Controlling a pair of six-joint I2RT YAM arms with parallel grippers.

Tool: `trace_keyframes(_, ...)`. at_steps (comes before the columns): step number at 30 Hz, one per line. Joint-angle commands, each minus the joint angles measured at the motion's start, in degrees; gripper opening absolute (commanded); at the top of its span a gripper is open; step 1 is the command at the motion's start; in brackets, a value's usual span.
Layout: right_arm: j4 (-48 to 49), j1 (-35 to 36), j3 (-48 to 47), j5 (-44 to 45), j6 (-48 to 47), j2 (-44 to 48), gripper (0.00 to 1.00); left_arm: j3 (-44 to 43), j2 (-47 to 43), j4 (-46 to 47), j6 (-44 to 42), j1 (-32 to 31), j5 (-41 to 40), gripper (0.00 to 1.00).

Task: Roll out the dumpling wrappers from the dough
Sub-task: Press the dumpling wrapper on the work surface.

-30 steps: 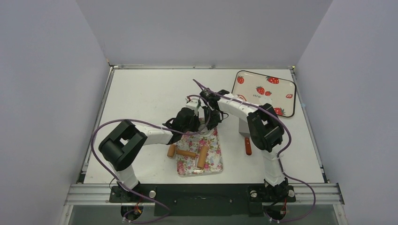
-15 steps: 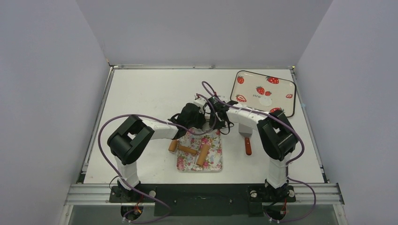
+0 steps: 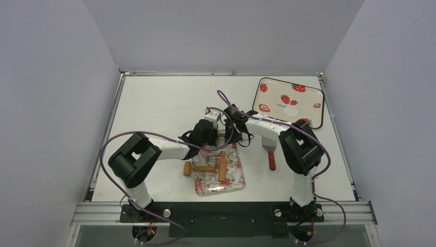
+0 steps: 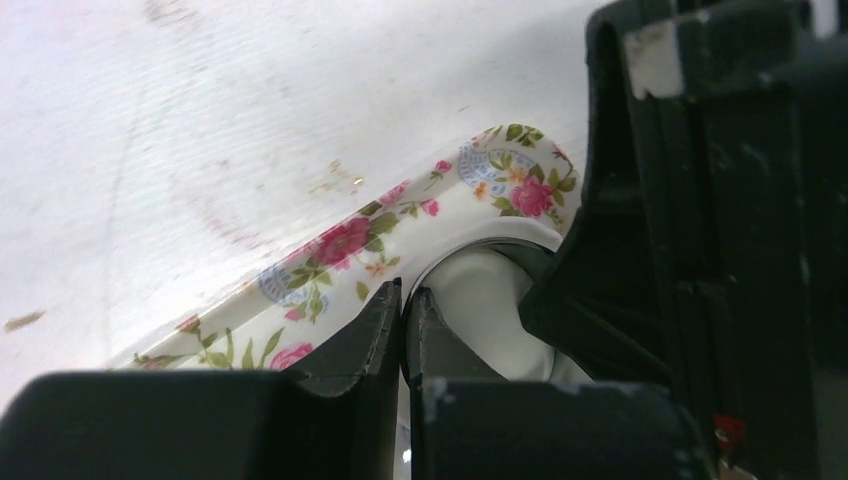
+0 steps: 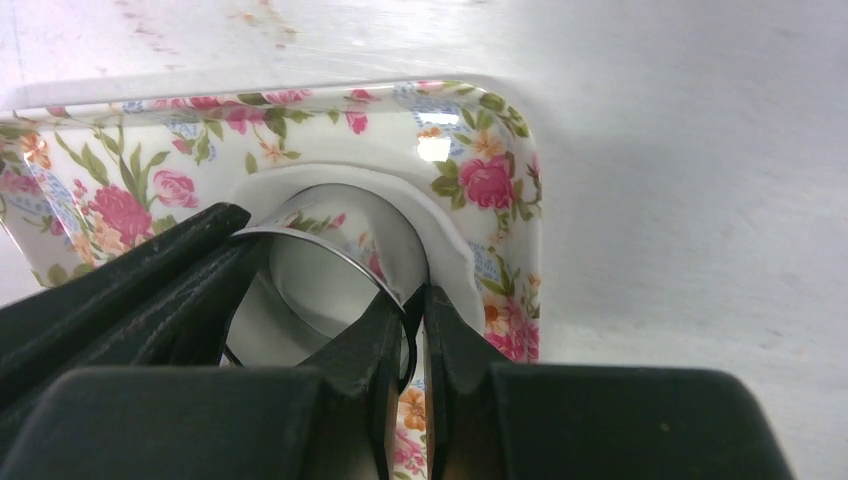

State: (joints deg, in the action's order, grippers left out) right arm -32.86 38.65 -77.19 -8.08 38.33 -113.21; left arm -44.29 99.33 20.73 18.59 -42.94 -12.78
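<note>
Two arms are seen meeting over the far end of one floral tray (image 3: 234, 180), which lies on the table (image 3: 159, 108) near the bases.

One silver ring (image 5: 330, 275) is set upright on one flattened patch of dough (image 5: 445, 255) in a far corner of that tray. The dough is spread wider than the ring, and a white border is left showing around it. The right gripper (image 5: 415, 300) is clamped on the ring's wall, with one finger inside the ring and the other outside it.

The left gripper (image 4: 403, 300) is held low at the ring, over the dough (image 4: 480, 300). Its jaws are drawn together until only a thin slit is left between them. The ring's wall is in that slit. The right gripper is seen close beside it as a black mass.

One wooden roller (image 3: 205, 168) is laid on the near half of the floral tray. It is seen as two brown bars, one lying across and one lengthwise. Whether the bars are joined cannot be told.

One spatula (image 3: 270, 157) with a red handle is laid on the table just right of the floral tray.

A second tray (image 3: 308, 92), printed with strawberries, is placed at the far right corner of the table. One wrapper (image 3: 291, 110), a pale round disc, is laid on it.
</note>
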Motion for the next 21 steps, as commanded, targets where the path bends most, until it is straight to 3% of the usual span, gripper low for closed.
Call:
trace_keyframes(1, -3.19, 2.99, 13.59, -1.82, 5.82, 2.08, 0.00, -2.95, 9.37, -8.65, -3.23, 1.73, 5.62, 0.00)
trace_keyframes(9, -5.90, 1.28, -0.45, -8.53, -0.81, -6.50, 0.00, 0.89, 5.35, -18.42, 5.40, 0.50, 5.96, 0.00)
trace_keyframes(16, -11.72, 0.10, -5.92, -6.54, -2.46, 1.20, 0.00, -16.45, 2.65, -38.64, 0.39, 4.00, 13.16, 0.00)
trace_keyframes(21, -12.47, 0.02, -6.39, -4.94, -1.52, 5.72, 0.00, -23.06, 2.01, -44.31, -1.75, 7.19, 15.39, 0.00)
